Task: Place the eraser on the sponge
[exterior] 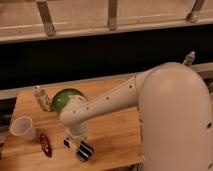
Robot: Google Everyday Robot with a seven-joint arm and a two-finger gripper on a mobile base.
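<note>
Camera view. The white arm reaches leftward from the robot's body over the wooden table (117, 135) and bends down near its front edge. The gripper (76, 139) points downward just above the tabletop; whether it is open or closed cannot be told. The eraser (85, 151) lies tilted at the gripper's tip, towards the table's front edge. The sponge is hidden there, so contact between the two cannot be judged. Behind stand a green bowl (64, 97) and a small bottle (43, 98); to the left, a white cup (23, 128) and a dark red oval object (46, 145).

One gripper (76, 142) by one eraser (84, 151), plus one bowl (62, 98), cup (22, 129), bottle (42, 98), red oval (45, 144).
</note>
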